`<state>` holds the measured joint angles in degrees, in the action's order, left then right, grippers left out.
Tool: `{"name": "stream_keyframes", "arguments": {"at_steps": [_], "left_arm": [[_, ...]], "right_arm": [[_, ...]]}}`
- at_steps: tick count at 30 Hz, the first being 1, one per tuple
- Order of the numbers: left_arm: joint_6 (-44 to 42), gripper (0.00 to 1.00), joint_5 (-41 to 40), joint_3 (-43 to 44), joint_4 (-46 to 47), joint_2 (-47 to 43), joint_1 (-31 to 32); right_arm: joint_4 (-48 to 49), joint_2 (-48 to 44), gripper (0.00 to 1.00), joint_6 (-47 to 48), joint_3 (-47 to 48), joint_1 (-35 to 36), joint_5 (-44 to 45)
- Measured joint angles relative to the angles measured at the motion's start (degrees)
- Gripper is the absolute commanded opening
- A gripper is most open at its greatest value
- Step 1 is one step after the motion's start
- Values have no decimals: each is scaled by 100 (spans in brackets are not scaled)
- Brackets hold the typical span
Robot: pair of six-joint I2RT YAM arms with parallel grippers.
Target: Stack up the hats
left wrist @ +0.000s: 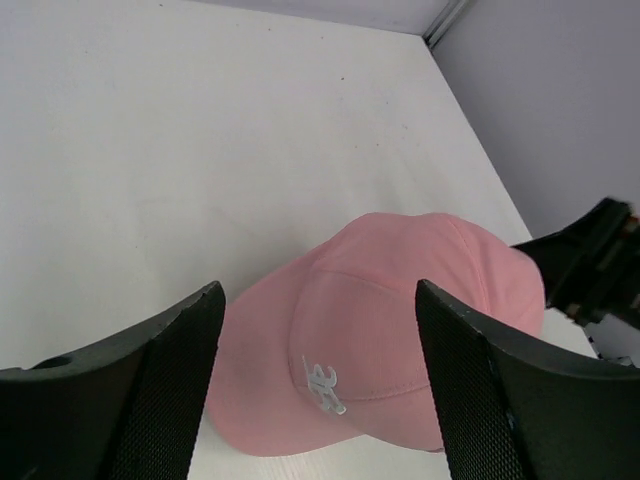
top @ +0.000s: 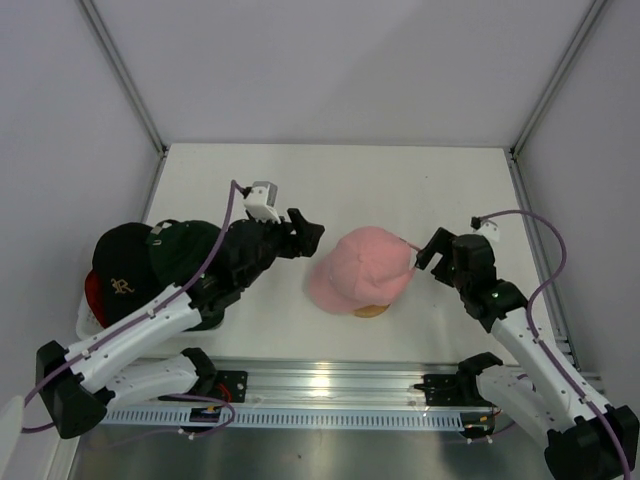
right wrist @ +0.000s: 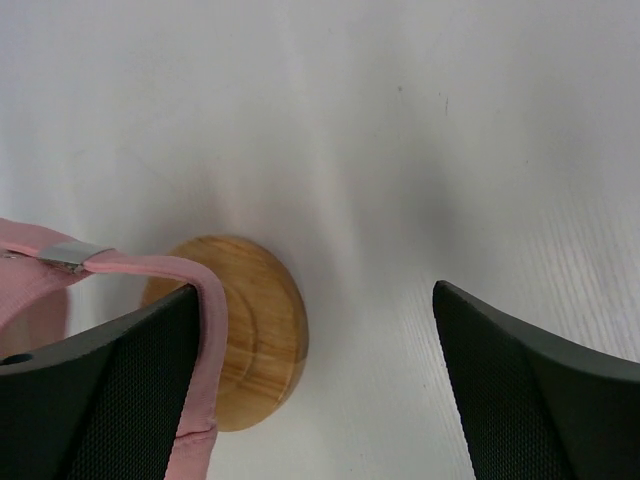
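Pink cap (top: 362, 268) sits crown-up on a round wooden stand (top: 371, 311) near the middle of the white table (top: 350, 180), its brim angled toward the left arm, with only a sliver of the stand's base showing beneath its near edge. White embroidered lettering (left wrist: 322, 385) marks the front panel, and a pink back strap (right wrist: 130, 265) with a small metal buckle (right wrist: 70, 255) loops out over the stand. The left gripper (top: 308, 232) hangs just beside the cap's brim side, jaws spread wide and holding nothing. The right gripper (top: 428, 252) is at the strap side, also parted wide and empty, the strap running just beside one finger (right wrist: 120, 400). At the far left, a black cap with gold emblem (top: 125, 270), a dark green cap (top: 185, 250) and a red cap (top: 95, 295) lie piled in a white basket (top: 85, 322)
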<state>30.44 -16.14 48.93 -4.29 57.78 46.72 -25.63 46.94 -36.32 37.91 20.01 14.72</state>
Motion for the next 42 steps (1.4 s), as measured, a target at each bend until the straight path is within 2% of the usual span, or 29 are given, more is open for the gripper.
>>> {"name": "stream_keyframes", "arguments": {"at_steps": [7, 15, 19, 23, 28, 32, 35, 39, 42], "left_arm": [[168, 86, -197, -164, -269, -328, 0], [625, 89, -297, -597, -636, -9, 0], [734, 100, -313, -597, -741, 197, 0], [826, 99, -317, -597, -809, 310, 0], [1167, 98, -308, -656, -787, 367, 0], [1464, 85, -179, -1141, -245, 214, 0], [1563, 84, -26, -1510, 162, 66, -2], [1565, 85, 92, -1572, 647, 72, -4], [1563, 80, 120, -1572, 970, 232, -15]], "right_arm": [[348, 192, 98, -385, -1023, -26, -369], [538, 199, 100, -494, -1252, -33, -520], [525, 319, 100, -369, -1239, -66, -688], [358, 452, 99, -269, -1187, -79, -868], [289, 24, 100, -273, -1283, -109, -942], [286, -297, 100, -315, -1386, -114, -986], [295, -293, 99, -319, -1401, -114, -990], [361, -175, 100, -387, -1434, -114, -1056], [411, -103, 100, -422, -1499, -114, -1121]]}}
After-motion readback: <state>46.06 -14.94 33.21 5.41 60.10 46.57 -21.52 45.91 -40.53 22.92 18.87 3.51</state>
